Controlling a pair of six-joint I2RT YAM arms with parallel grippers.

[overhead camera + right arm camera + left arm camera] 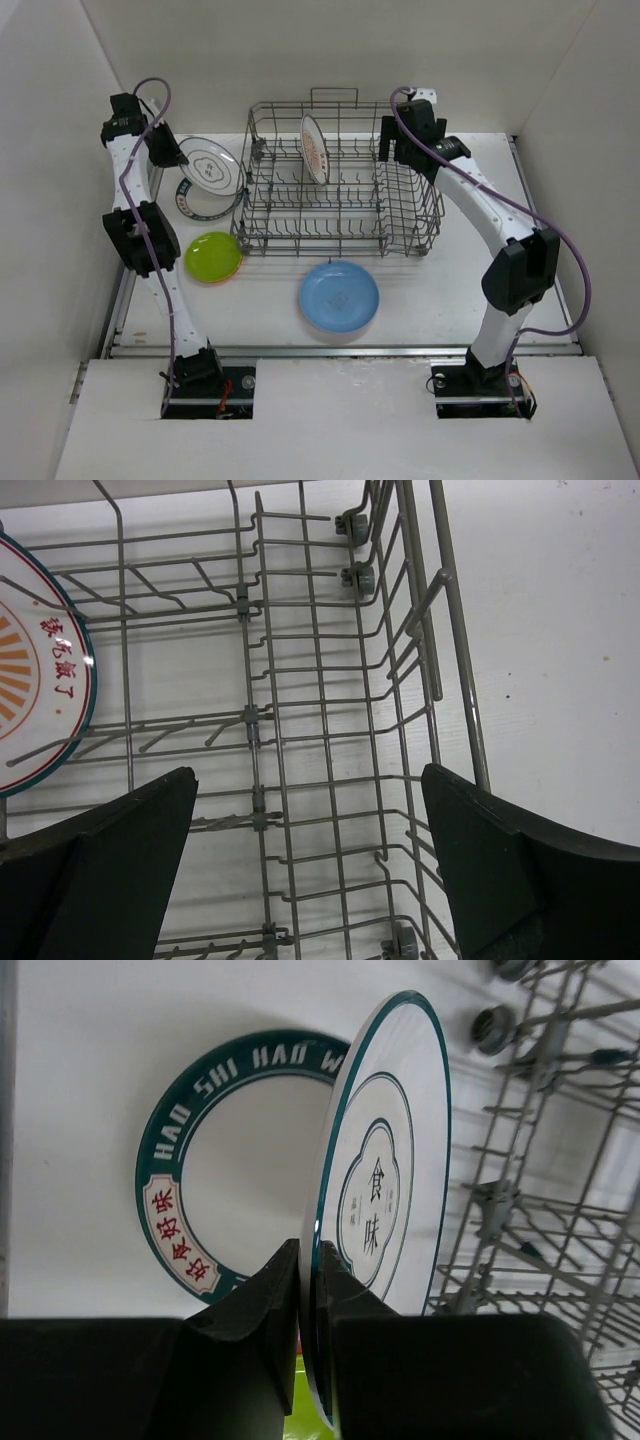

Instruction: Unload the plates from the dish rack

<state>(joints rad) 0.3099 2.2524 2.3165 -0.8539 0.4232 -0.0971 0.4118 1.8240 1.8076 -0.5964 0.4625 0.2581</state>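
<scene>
My left gripper [182, 158] [308, 1260] is shut on the rim of a white plate with a thin teal rim [212, 163] [395, 1160]. It holds the plate tilted, above a second teal-rimmed plate [192, 207] [190, 1160] that lies flat left of the dish rack [412, 210]. One white plate with an orange pattern [314, 148] [35, 680] stands upright among the rack's tines. My right gripper [397, 140] [310, 790] hangs open over the rack's right end [458, 630], with only wire and table between its fingers.
A lime-green plate [213, 256] rests on an orange one in front of the rack's left corner. A light blue plate [340, 296] lies in front of the rack's middle. White walls close in the left, back and right sides.
</scene>
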